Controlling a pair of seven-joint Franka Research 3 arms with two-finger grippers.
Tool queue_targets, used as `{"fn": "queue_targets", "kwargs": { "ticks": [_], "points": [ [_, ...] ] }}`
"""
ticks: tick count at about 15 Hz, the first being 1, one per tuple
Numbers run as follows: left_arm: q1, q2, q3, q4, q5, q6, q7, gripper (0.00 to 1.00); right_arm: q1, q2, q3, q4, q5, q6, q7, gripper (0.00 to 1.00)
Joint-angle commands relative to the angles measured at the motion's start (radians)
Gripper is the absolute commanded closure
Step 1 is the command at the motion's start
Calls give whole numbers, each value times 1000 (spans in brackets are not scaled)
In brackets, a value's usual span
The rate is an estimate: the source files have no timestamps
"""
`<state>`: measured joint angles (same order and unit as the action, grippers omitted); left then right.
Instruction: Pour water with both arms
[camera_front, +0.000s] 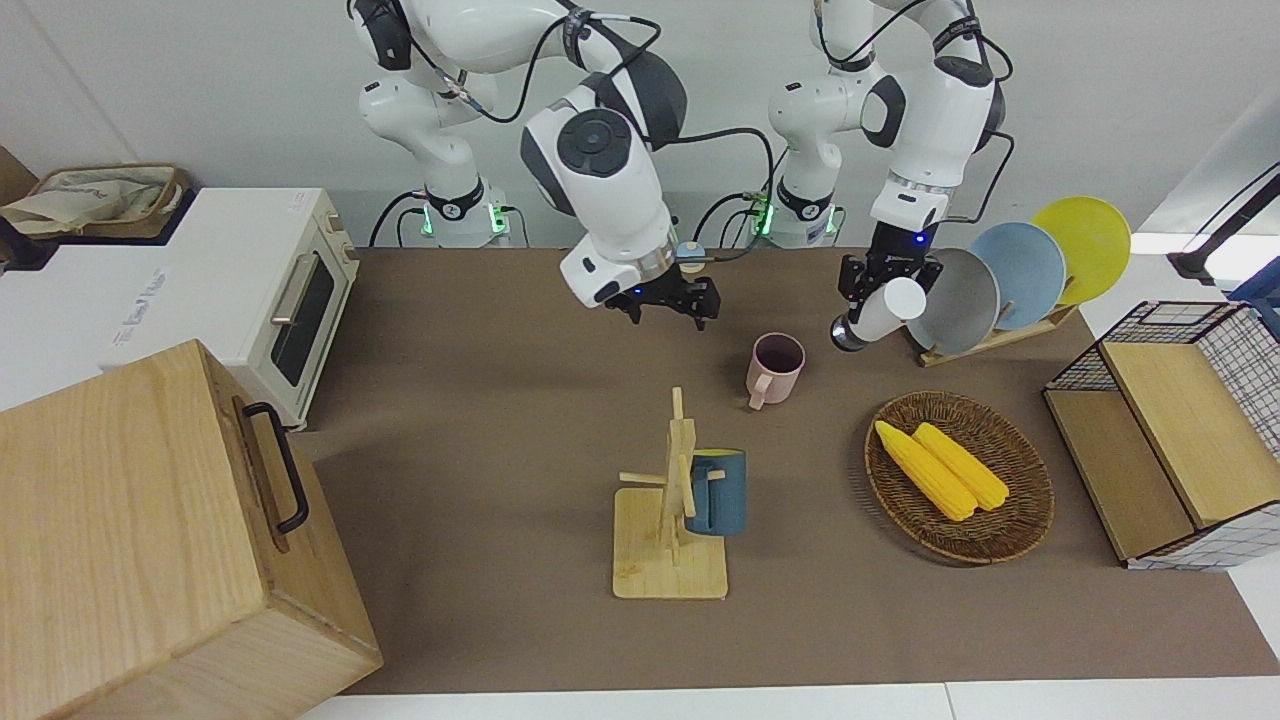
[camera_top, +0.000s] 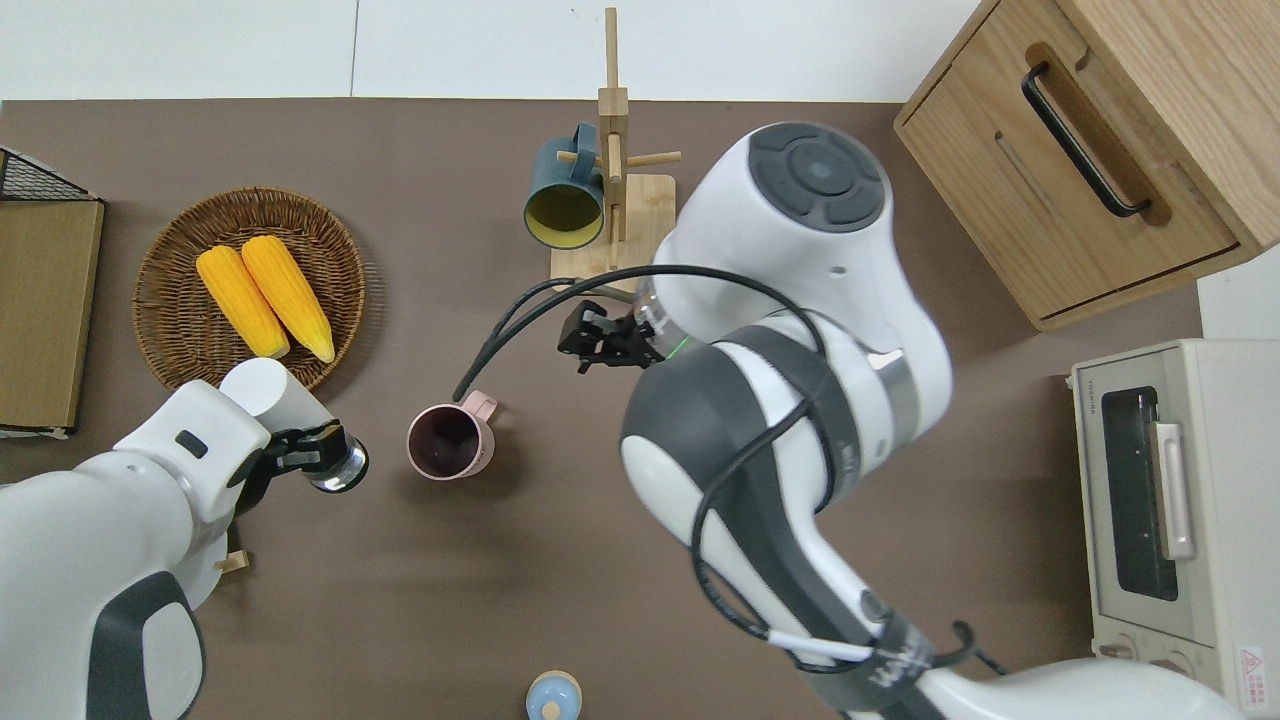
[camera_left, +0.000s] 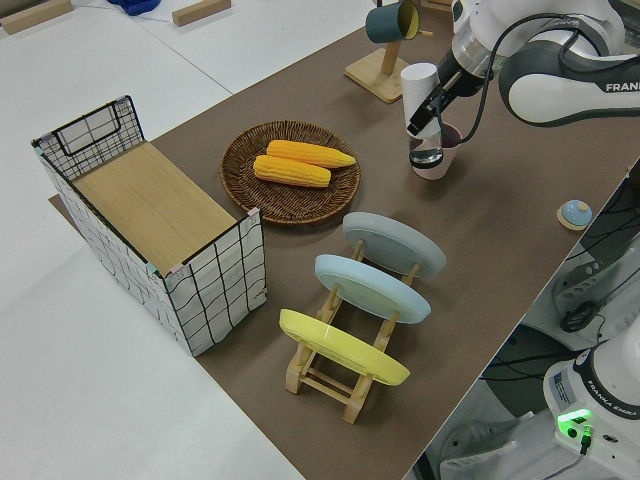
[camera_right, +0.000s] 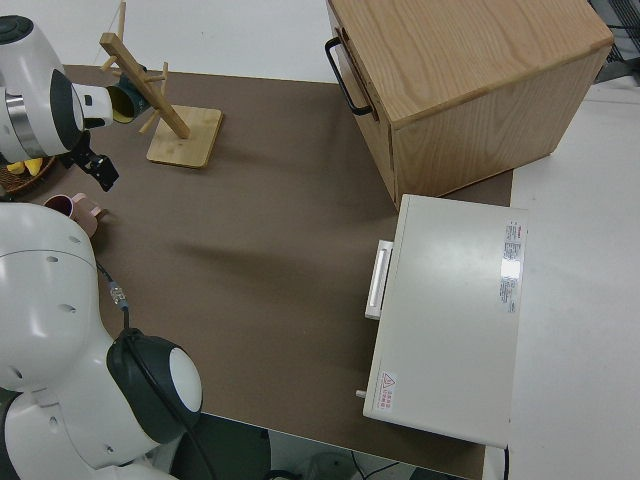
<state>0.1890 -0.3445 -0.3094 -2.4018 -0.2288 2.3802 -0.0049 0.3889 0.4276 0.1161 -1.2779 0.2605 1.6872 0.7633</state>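
Left gripper (camera_top: 318, 457): jaws pinch a white bottle (camera_top: 268, 392) near its clear-capped end. The bottle is tilted, its long axis slanting with the clear end (camera_front: 848, 335) lower and pointing toward the pink mug (camera_top: 448, 441), the white base (camera_front: 905, 297) raised. In the overhead view the clear end lies over bare table just beside the mug, on the side toward the left arm's end of the table, and does not reach over the mug's rim. No stream is visible; whether liquid is leaving the bottle cannot be told.

Right gripper (camera_front: 668, 303): empty, jaws spread. In the overhead view it hangs over the table between the pink mug and the wooden mug tree (camera_top: 612, 190).

Pink mug: upright on the brown table mat (camera_front: 480, 430), dark inside, with its handle (camera_top: 481, 404) on the side away from the robots.

Surroundings:
- A dark blue mug (camera_front: 716, 490) hangs on the mug tree, mouth sideways.
- A wicker basket (camera_front: 1010, 535) holding two corn cobs (camera_front: 940, 466) sits toward the left arm's end.
- A plate rack (camera_left: 350, 330) carries grey, blue and yellow plates.
- A wire-and-wood crate (camera_front: 1170, 440) stands at that end.
- A toaster oven (camera_top: 1170, 520) and wooden cabinet (camera_top: 1100, 140) stand at the right arm's end.
- A small blue-topped object (camera_top: 553, 697) lies near the robots.
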Motion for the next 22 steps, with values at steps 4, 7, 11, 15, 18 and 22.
{"fn": "queue_targets", "kwargs": {
  "ticks": [4, 7, 11, 15, 18, 22],
  "points": [
    [-100, -162, 12, -157, -20, 2, -9, 1000, -156, -133, 8, -98, -122, -98, -295, 11],
    [-134, -175, 12, -163, -20, -44, -17, 1000, -209, -171, 8, -143, -153, -95, -406, 11],
    [-186, -172, 9, -163, -20, -45, -69, 1000, -249, -196, 8, -161, -273, -80, -544, 11],
    [-184, -160, -20, -162, -21, -41, -73, 1000, -318, -230, 8, -198, -274, -28, -659, 11],
    [-186, -156, -33, -162, -20, -42, -76, 1000, -354, -276, 8, -276, -274, 66, -723, 11],
    [-183, -125, -68, -160, -20, -30, -101, 1000, -389, -286, 8, -301, -308, 124, -805, 11]
  ]
}}
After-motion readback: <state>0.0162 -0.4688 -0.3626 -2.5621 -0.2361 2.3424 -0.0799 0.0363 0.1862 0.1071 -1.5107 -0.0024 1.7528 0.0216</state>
